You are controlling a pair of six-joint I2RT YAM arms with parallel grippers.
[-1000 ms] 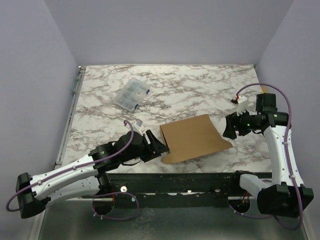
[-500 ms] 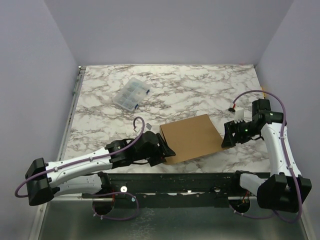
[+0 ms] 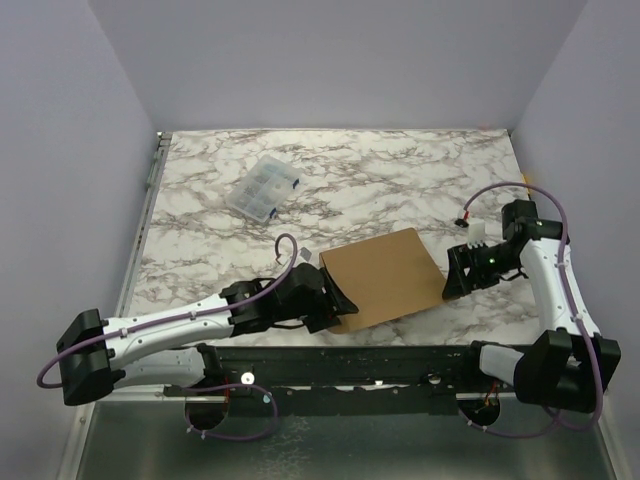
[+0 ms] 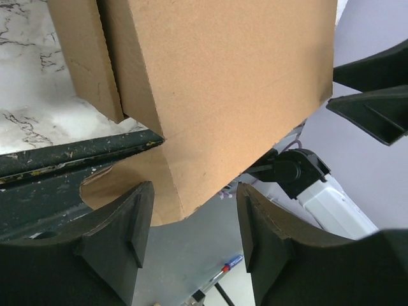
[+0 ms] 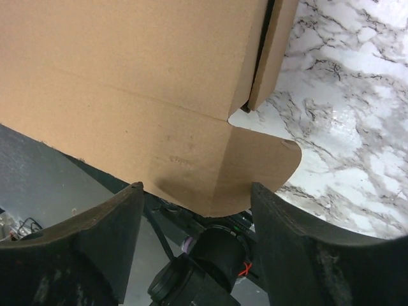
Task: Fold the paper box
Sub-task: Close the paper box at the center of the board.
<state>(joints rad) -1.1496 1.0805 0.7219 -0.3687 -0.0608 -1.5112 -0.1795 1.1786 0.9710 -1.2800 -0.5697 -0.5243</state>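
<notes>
The paper box (image 3: 385, 275) is a brown cardboard sheet folded into a shallow shape, lying near the table's front edge at centre. My left gripper (image 3: 338, 302) is at its front left corner and stands open. In the left wrist view the paper box (image 4: 223, 83) fills the top, and its rounded flap dips between my left gripper's (image 4: 194, 220) fingertips without being pinched. My right gripper (image 3: 452, 280) is at the box's right edge, also open. The right wrist view shows the paper box (image 5: 140, 76) with a rounded corner flap hanging between my right gripper's (image 5: 197, 213) wide-apart fingers.
A clear plastic compartment case (image 3: 263, 188) lies at the back left of the marble table (image 3: 400, 170). A black rail (image 3: 350, 360) runs along the near edge just below the box. Purple walls enclose the table on three sides.
My left gripper has slid right up to the box's front left corner. My right gripper has come down and toward the front at the box's right edge. The box's right flap still sticks out.
</notes>
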